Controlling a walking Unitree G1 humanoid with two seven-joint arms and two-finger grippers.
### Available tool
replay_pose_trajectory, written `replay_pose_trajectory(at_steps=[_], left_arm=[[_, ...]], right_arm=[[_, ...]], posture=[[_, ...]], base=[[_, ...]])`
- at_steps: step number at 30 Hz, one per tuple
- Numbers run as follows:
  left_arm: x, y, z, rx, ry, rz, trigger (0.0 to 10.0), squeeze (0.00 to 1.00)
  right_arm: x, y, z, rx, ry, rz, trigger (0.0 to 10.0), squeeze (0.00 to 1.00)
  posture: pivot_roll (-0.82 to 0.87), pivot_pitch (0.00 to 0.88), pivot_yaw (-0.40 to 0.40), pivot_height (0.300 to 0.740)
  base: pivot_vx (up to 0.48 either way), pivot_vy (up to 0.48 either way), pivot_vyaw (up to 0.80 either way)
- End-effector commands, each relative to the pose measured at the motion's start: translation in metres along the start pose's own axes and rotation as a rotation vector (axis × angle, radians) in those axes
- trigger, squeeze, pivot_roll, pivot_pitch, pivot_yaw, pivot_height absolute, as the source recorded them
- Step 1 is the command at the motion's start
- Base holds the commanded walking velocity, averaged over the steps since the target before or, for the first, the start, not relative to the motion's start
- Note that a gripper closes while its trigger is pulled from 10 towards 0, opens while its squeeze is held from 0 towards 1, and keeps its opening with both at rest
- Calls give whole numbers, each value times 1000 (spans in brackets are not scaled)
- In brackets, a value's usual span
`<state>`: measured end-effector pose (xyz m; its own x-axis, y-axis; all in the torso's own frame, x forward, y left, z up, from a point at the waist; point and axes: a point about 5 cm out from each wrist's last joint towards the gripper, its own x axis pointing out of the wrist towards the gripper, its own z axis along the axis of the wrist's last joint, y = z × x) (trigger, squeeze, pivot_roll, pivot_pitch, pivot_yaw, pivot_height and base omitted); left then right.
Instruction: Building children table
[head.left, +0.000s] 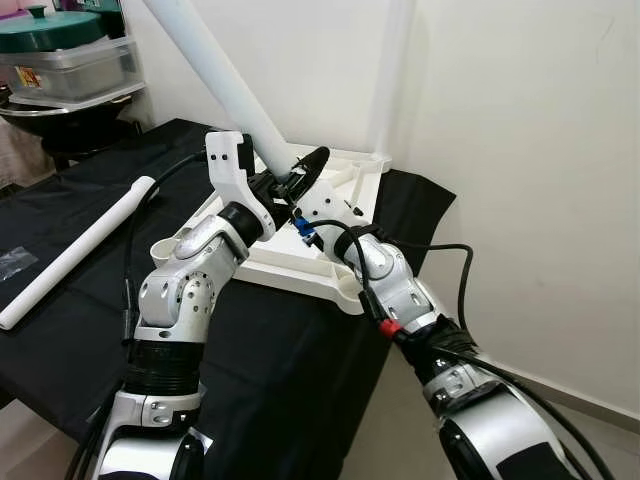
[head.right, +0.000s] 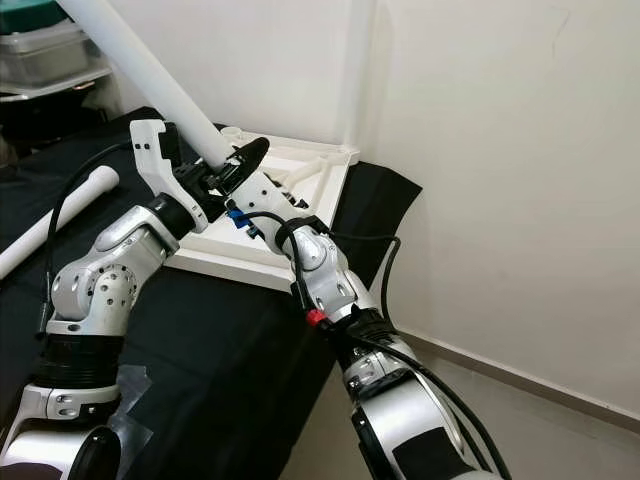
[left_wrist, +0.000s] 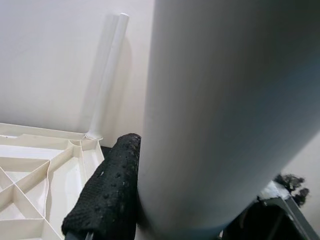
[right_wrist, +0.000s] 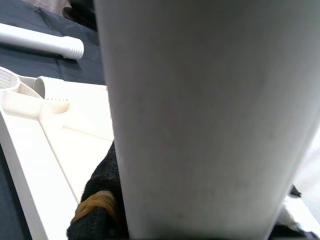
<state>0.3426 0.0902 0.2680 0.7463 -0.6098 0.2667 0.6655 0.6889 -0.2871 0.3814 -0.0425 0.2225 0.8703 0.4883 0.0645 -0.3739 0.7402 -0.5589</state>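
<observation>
1. Two grippers, left gripper (head.left: 283, 183) and right gripper (head.left: 305, 170), clench one white leg (head.left: 215, 70), tilted up-left above the upturned tabletop (head.left: 300, 262).
2. Another leg (head.left: 75, 250) lies left on the black cloth (head.left: 260, 350).
3. A third leg (head.left: 385, 80) stands upright in the far corner.

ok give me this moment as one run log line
step: fit leg | left gripper: shut on white leg | right gripper: shut on white leg | tabletop: upside down | spare leg: on cloth

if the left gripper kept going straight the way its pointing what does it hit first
Probably the wall, beside the upright table leg in the tabletop's far corner. The left gripper is already shut on the tilted leg, and depth is unclear.
</observation>
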Motion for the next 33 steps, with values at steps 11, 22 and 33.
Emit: replay_pose_trajectory(at_steps=[11, 22, 33], left_arm=[[9, -52, -26, 24, 94, -364, 10000, 1000], [4, -48, -16, 56, 58, -384, 10000, 1000], [3, -34, 3, -17, -35, -273, 10000, 31]], right_arm=[[4, -1, 15, 17, -37, -41, 0, 0], [-5, -40, -9, 53, 53, -230, 0, 0], [-36, -90, -56, 132, 196, -491, 0, 0]], posture=[[30, 0, -7, 740], [40, 0, -11, 740], [45, 0, -15, 740]], base=[[0, 0, 0], [0, 0, 0], [0, 0, 0]])
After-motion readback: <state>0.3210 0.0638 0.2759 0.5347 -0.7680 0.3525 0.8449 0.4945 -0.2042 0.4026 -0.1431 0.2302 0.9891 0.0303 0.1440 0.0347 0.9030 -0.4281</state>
